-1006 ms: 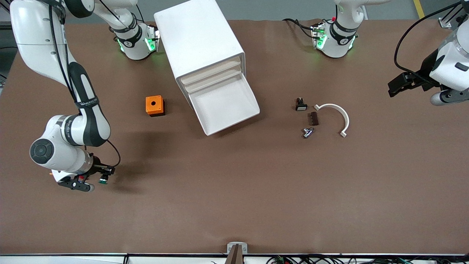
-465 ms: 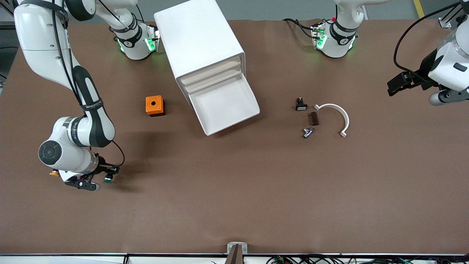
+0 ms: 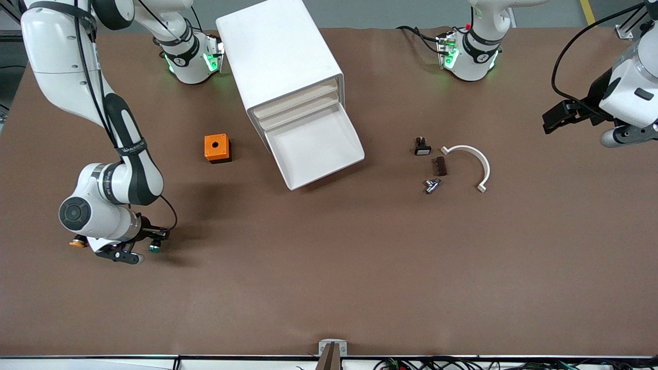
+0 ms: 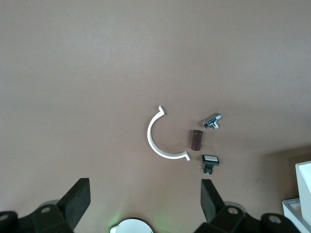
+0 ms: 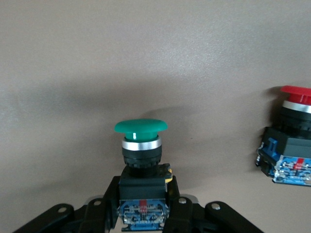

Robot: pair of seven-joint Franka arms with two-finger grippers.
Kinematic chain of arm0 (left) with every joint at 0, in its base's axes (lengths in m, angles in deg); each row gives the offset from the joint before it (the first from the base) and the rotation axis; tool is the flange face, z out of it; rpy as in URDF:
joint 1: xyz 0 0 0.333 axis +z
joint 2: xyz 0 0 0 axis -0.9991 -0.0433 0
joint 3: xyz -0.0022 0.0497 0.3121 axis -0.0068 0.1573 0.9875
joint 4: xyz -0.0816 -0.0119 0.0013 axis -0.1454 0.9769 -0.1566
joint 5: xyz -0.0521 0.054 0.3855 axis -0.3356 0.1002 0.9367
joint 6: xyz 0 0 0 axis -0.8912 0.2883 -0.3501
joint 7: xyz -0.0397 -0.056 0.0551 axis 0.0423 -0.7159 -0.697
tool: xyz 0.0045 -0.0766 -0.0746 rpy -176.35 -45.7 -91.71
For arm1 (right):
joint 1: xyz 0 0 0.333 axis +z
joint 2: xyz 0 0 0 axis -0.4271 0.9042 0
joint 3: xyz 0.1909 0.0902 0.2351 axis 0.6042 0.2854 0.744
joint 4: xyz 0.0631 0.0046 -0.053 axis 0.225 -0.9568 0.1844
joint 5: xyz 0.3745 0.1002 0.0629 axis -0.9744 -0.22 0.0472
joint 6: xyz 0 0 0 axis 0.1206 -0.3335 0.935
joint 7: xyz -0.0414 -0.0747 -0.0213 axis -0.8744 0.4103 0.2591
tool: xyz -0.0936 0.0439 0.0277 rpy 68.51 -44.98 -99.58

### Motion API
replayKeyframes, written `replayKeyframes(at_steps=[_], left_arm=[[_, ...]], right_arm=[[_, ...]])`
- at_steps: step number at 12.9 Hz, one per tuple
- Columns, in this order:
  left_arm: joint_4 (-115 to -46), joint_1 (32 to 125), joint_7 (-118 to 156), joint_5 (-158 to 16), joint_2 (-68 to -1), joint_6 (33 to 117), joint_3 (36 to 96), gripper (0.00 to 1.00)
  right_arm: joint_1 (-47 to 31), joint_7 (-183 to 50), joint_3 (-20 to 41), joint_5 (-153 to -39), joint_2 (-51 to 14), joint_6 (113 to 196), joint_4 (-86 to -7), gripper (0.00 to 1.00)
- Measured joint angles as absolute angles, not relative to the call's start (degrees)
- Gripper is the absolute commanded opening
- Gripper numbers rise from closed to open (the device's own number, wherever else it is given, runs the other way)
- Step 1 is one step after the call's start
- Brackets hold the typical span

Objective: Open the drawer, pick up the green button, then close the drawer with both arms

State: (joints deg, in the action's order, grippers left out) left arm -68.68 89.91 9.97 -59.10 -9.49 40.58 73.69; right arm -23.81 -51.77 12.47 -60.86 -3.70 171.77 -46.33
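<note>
**Green button being carried down toward the table, drawer left open**

Brown table surface (image 3: pixel 329 267) is bearing the white cabinet (image 3: pixel 277 51), whose lowest drawer (image 3: pixel 316 149) is standing pulled out and showing no contents. Over the last second the right gripper (image 3: pixel 139 245) is drifting slightly toward the cabinet over the right arm's end of the table, well apart from the drawer, and appears to be lowering. Its fingers are clenched on the black-and-blue body of the green button (image 5: pixel 141 127). Judged from this, the taking step is done and a set-down beside the red-capped button (image 5: pixel 295 92) is likely next, with closing the drawer left to do.

The green button's long axis is running from body to cap; the cap is pointing sideways, across the gripper's fingers.

The left gripper (image 4: pixel 146 199) is waiting with fingers spread, over the left arm's end of the table near the white curved bracket (image 3: pixel 475 162). An orange box (image 3: pixel 217 148) is sitting beside the cabinet.
</note>
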Motion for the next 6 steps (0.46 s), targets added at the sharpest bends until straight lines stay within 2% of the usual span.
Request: replayKeyframes(at_steps=[1, 2, 3, 6], left_arm=[[-68.92, 89.86, 9.97, -59.12, -9.5, 40.59, 73.62, 1.0], [-69.32, 89.81, 9.97, -59.31, -9.55, 40.76, 73.42, 1.0], [-69.86, 89.79, 9.94, -59.67, -9.8, 41.49, 72.96, 1.0], [-73.3, 89.67, 9.65, -60.05, -11.81, 49.14, 70.97, 1.0]], right_arm=[[-24.09, -52.07, 12.46, -60.85, -3.7, 171.97, -46.34, 0.0], [-24.34, -52.27, 12.46, -60.85, -3.7, 172.11, -46.34, 0.18], [-24.53, -52.43, 12.46, -60.85, -3.7, 172.17, -46.35, 0.99], [-24.61, -52.61, 12.49, -60.85, -3.71, 172.26, -46.33, 1.0]])
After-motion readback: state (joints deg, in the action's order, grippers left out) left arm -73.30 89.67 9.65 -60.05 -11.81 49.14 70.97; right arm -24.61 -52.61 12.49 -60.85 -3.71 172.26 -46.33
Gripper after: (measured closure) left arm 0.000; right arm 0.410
